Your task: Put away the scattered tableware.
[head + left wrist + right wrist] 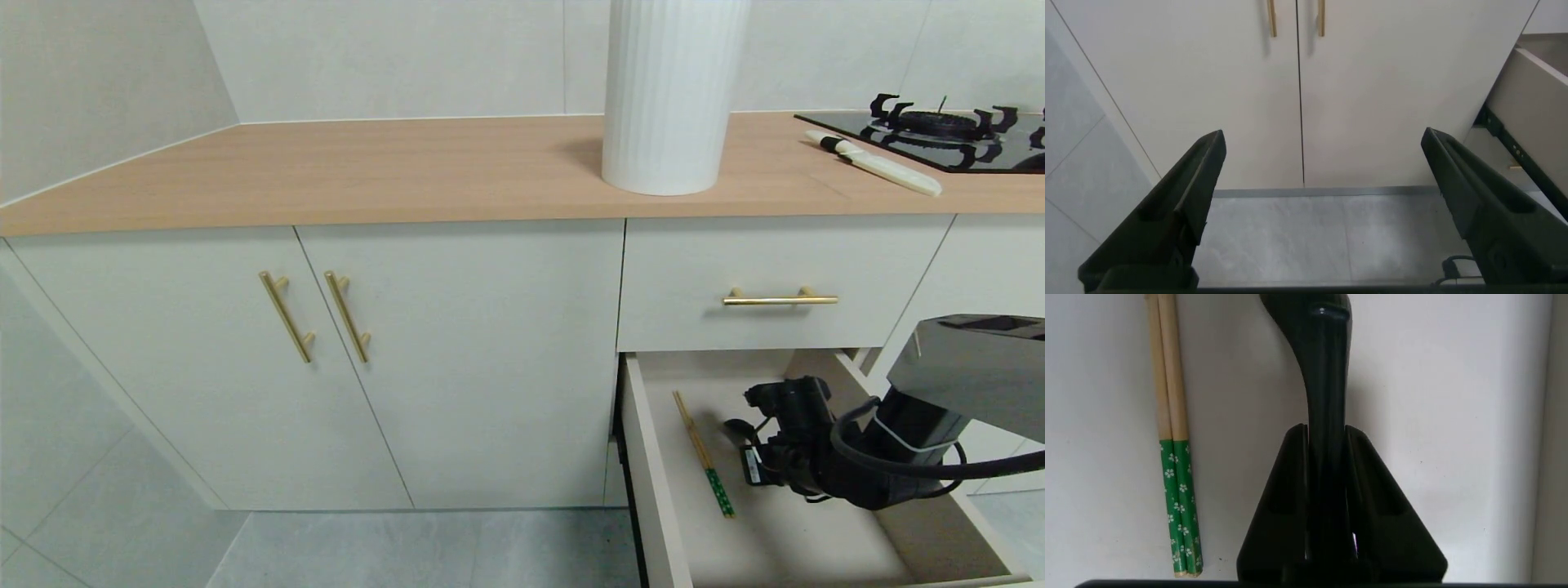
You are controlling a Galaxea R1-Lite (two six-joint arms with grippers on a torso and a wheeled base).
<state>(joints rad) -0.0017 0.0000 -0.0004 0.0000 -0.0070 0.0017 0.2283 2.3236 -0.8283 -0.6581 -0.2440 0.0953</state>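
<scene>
Right wrist view: notes right end effector point(1324, 445) clenched on black spoon point(1319, 351) inside open drawer point(1454, 392), chopsticks point(1172, 457) lying just beside. Left wrist view: notes left end effector point(1323, 188) released, facing cabinet doors point(1388, 90).

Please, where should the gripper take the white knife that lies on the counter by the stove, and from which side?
From above, probably: the knife lies flat on the counter, long and narrow, so close across its width near the black band. Which end is the handle I cannot tell.
</scene>
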